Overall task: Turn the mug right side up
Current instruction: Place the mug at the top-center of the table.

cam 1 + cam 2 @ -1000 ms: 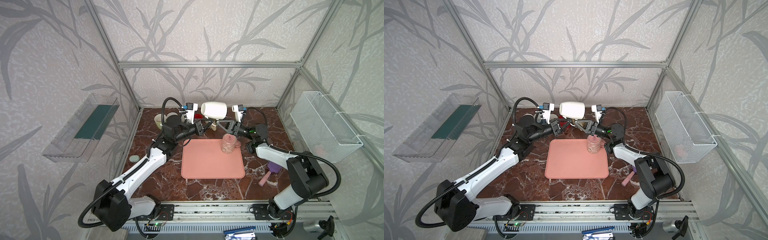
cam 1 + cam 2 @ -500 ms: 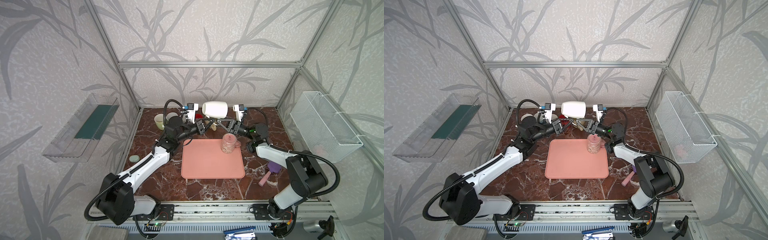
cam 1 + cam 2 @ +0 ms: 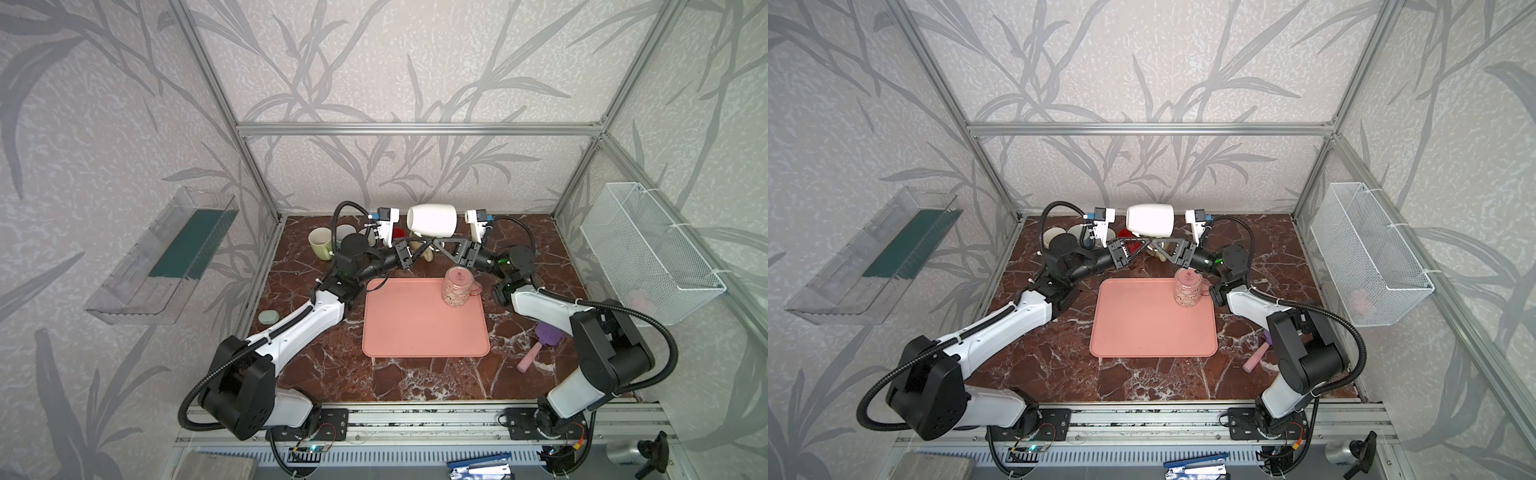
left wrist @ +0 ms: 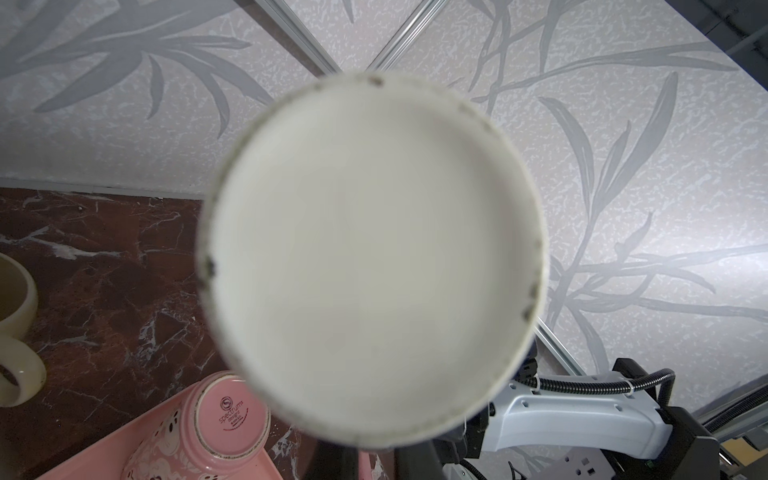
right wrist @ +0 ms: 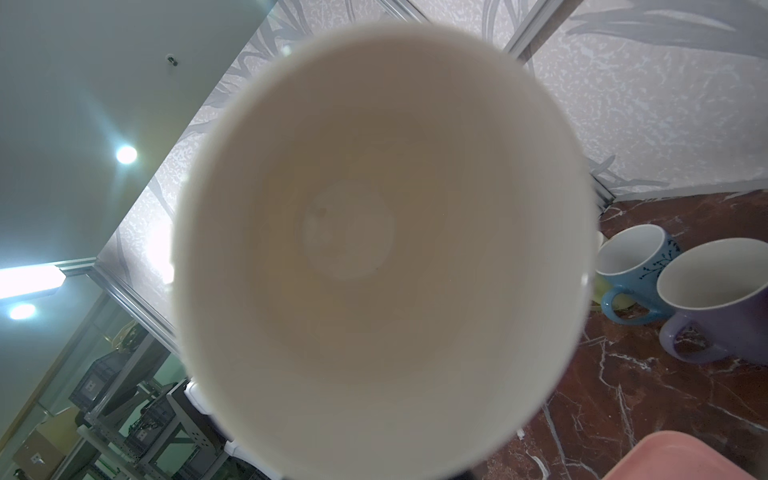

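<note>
Top views both show the white mug (image 3: 432,219) aloft just above the middle of the frame. It lies on its side over the far part of the tabletop (image 3: 332,374), clear of it. The two arms reach in from lower left and lower right, and their tips meet just under the mug.

The left pincer (image 3: 1144,242) is closed tight and holds the mug from below; the exact spot of the grip is hidden by the mug's body. The right pincer (image 3: 437,242) comes up to the same spot from the other side. I cannot tell whether it is clamped or a little apart.

In the left wrist view the mug's flat base fills the centre, blurred, its foot ring specked with dark marks. In the right wrist view the mug's mouth faces the camera and its pale inside fills most of the frame.

A pink tray (image 3: 415,332) lies in the middle of the tabletop. A pink patterned mug (image 3: 456,286) stands upside down in the tray's upper right corner. At the right edge of the right wrist view, a blue mug (image 5: 636,270) and a purple mug (image 5: 715,307) stand upright, just beside each other.
</note>
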